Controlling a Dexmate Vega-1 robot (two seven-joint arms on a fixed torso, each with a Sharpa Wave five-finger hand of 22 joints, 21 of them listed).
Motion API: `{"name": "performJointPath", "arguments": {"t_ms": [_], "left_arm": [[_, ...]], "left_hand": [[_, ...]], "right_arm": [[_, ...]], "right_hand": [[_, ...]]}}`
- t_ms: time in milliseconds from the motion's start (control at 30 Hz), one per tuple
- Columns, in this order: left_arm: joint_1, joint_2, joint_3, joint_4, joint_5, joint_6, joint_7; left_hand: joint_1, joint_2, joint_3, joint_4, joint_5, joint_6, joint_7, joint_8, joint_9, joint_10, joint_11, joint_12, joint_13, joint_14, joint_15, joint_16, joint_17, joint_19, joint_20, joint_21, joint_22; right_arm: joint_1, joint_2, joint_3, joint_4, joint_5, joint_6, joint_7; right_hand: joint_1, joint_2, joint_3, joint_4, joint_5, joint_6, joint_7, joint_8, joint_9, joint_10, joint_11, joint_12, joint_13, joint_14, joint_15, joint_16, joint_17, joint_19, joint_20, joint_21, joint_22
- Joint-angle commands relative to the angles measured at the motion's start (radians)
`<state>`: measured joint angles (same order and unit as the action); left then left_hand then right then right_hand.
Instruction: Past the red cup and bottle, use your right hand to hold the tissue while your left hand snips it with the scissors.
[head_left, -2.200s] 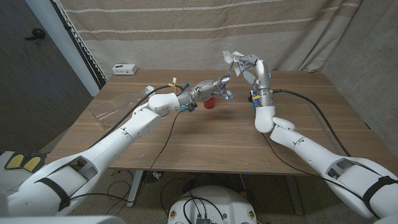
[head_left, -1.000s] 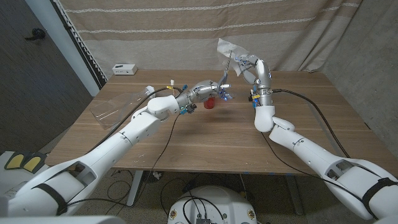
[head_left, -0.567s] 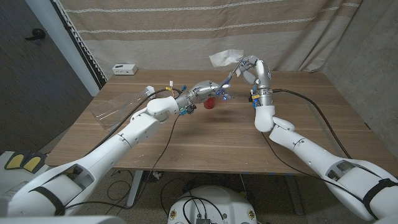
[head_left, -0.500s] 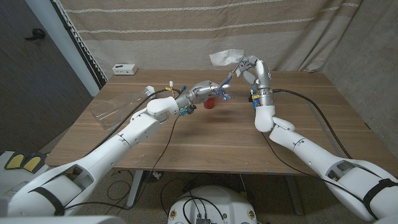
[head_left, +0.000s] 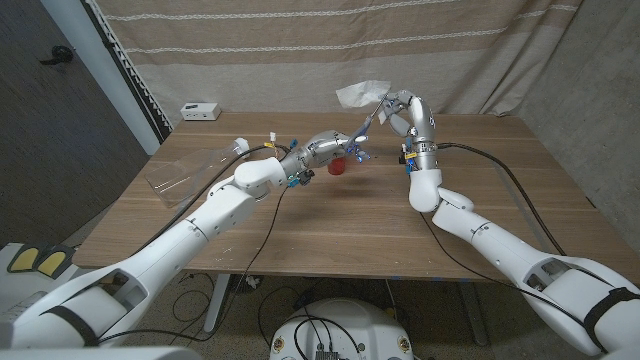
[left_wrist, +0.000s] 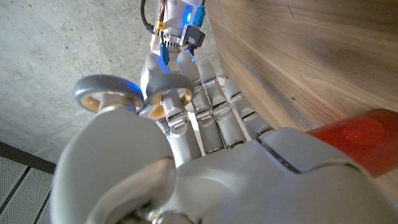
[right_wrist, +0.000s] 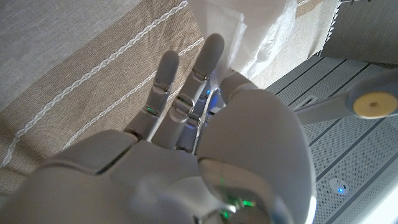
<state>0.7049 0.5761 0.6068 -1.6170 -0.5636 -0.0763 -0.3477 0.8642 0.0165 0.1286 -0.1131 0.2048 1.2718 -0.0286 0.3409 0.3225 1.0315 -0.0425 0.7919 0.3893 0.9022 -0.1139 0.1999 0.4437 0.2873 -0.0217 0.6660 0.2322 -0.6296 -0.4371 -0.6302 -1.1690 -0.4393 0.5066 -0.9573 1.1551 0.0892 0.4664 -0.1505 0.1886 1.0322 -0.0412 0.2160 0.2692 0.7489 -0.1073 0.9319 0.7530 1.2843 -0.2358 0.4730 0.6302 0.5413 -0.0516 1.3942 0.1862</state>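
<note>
Holding the tissue up off the surface, my right robot hand has it pinched at its near edge, the sheet hanging out toward the left. My left robot hand grips the scissors, blades angled up and right toward the tissue's lower edge, just beside it; whether they touch I cannot tell. Behind that hand sits the red cup. I judge the cut line runs along the blades' long axis, up into the sheet
</note>
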Motion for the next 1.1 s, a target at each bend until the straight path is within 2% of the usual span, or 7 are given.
{"name": "performJointPath", "arguments": {"t_ms": [33,600,833,1100], "left_arm": [[0.020,0.011,-0.016,-0.003,0.007,-0.036,0.019],[0.019,0.001,-0.025,0.042,-0.009,-0.072,-0.004],[0.048,0.002,-0.039,0.050,-0.031,-0.119,-0.023],[0.071,-0.008,-0.056,0.054,-0.023,-0.169,0.007]], "left_hand": [[0.170,0.162,0.014,0.001,-0.008,0.004,0.001,0.006,0.003,0.163,-0.159,0.006,0.003,0.002,-0.113,-0.003,-0.001,0.001,-0.006,0.005,0.000],[0.166,0.152,0.036,-0.001,-0.019,0.010,-0.001,0.016,0.010,0.170,-0.159,0.010,0.002,-0.002,-0.114,-0.005,-0.008,-0.003,-0.007,0.007,-0.005],[0.163,0.149,0.045,-0.003,-0.021,0.010,-0.001,0.020,0.013,0.173,-0.158,0.011,-0.001,-0.004,-0.113,-0.005,-0.012,-0.004,-0.007,0.007,-0.007],[0.158,0.147,0.052,-0.002,-0.023,0.007,-0.005,0.022,0.015,0.167,-0.160,0.011,0.000,-0.006,-0.113,-0.005,-0.014,-0.004,-0.007,0.008,-0.008]], "right_arm": [[0.002,0.017,0.002,0.004,0.004,-0.010,-0.022],[0.011,0.036,0.003,-0.005,0.031,-0.057,0.002],[-0.003,0.039,0.009,-0.028,0.037,-0.118,-0.002],[-0.012,0.034,0.019,-0.037,0.060,-0.148,0.000]], "right_hand": [[-0.001,0.008,0.007,0.001,0.006,-0.003,0.002,0.006,0.001,0.012,0.000,0.001,0.001,0.010,-0.001,-0.002,0.004,0.005,-0.129,0.005,0.003],[-0.004,0.006,0.008,0.002,0.007,-0.001,0.007,0.008,0.000,0.014,0.003,0.001,0.002,0.012,-0.001,-0.005,0.005,0.007,-0.127,0.003,0.002],[-0.004,0.006,0.009,0.001,0.008,0.001,0.006,0.009,0.000,0.014,0.002,0.001,0.003,0.013,-0.001,-0.005,0.006,0.008,-0.127,0.003,0.002],[-0.004,0.005,0.009,0.001,0.008,0.001,0.008,0.010,0.001,0.015,0.003,0.001,0.002,0.013,-0.001,-0.007,0.006,0.009,-0.127,0.002,0.001]]}}
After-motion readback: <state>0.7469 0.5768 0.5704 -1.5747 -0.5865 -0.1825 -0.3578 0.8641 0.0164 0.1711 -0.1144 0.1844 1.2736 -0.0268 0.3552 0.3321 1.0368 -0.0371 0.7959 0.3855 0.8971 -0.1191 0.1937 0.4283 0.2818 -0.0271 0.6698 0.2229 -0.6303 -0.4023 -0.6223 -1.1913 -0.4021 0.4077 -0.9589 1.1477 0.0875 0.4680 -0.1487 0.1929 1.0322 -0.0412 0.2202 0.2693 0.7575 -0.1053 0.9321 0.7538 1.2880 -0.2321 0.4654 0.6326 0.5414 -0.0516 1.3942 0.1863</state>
